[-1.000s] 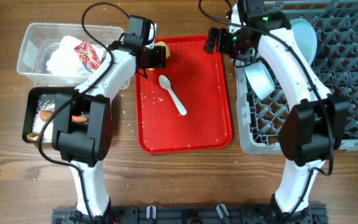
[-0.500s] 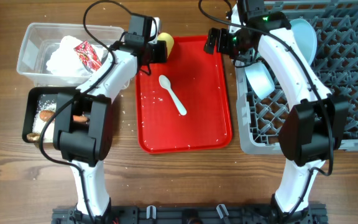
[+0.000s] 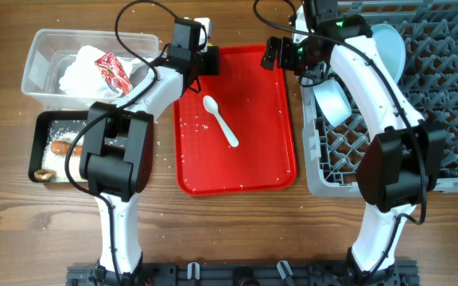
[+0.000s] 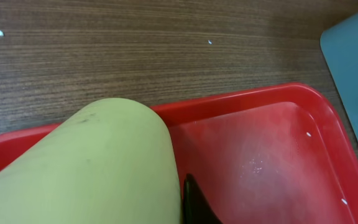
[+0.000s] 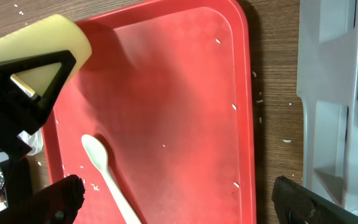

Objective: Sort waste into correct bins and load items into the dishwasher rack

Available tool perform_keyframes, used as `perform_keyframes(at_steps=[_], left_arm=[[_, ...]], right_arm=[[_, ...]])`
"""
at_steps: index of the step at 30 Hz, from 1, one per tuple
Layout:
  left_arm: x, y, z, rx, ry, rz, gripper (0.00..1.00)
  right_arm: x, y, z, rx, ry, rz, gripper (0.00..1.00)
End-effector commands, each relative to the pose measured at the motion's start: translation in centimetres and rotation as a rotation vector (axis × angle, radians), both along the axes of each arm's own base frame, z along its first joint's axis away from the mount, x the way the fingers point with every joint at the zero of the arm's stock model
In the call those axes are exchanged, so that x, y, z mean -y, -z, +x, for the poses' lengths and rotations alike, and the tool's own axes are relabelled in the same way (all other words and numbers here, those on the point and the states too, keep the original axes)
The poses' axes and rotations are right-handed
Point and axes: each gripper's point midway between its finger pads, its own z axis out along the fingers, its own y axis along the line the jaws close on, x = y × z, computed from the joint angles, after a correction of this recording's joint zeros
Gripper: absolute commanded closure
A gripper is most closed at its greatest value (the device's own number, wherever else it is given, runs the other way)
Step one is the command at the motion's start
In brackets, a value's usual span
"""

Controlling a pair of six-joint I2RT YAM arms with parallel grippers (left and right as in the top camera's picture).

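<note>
My left gripper [image 3: 203, 57] is at the far left corner of the red tray, shut on the yellow cup [image 4: 92, 168]. One dark finger [image 4: 194, 205] presses against the cup's side. The overhead view hides the cup under the gripper, while in the right wrist view the cup [image 5: 48, 38] shows between the left gripper's black fingers. My right gripper [image 5: 179, 199] hangs open over the tray's far right part, holding nothing. A white plastic spoon [image 3: 221, 121] lies on the tray. The grey dishwasher rack [image 3: 452, 103] holds a pale blue plate [image 3: 390, 44] and a bowl [image 3: 332, 99].
The red tray [image 3: 245, 175] carries scattered rice grains. At the far left, a clear bin [image 3: 38, 48] holds white napkins [image 3: 78, 73] and a red wrapper [image 3: 111, 70]. In front of it, a black bin [image 3: 40, 127] holds an orange stick [image 3: 66, 147] and a brown lump [image 3: 44, 175].
My left gripper has closed on the yellow cup and shifted toward the tray's far edge, now covering the cup from above. The right arm has not moved.
</note>
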Motion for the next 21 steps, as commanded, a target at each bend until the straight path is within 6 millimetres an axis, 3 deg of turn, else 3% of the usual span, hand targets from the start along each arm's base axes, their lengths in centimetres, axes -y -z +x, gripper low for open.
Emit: perform_keyframes(at_steps=[1, 5, 9, 12, 16, 18, 21], left_arm=[[0.9, 0.3, -2.1, -0.098, 0.025, -0.060, 0.96], [2.4, -6.4, -6.5, -0.169, 0.138, -0.176, 0.96], [0.3, -12.1, -9.6, -0.177, 0.134, -0.185, 0.96], [-0.4, -13.0, -11.1, -0.176, 0.183, -0.140, 0.96], [1.3, -13.4, -15.0, -0.253, 0.403, -0.247, 0.96], [1.1, -15.3, -16.4, -0.244, 0.525, -0.389, 0.96], [-1.4, -17.9, -16.3, -0.190, 0.567, -0.562, 0.96]], right_arm=[[0.2, -1.9, 0.5, 0.059, -0.011, -0.011, 0.00], [0.0, -2.0, 0.5, 0.070, -0.038, -0.006, 0.00], [-1.5, -2.8, 0.6, 0.099, -0.107, 0.070, 0.00], [-2.4, -3.2, 0.5, 0.111, -0.153, 0.110, 0.00], [-4.8, -4.7, -0.6, 0.163, -0.345, 0.240, 0.00], [-6.8, -7.0, -1.8, 0.243, -0.519, 0.398, 0.00], [-8.1, -10.6, -3.3, 0.364, -0.697, 0.613, 0.00]])
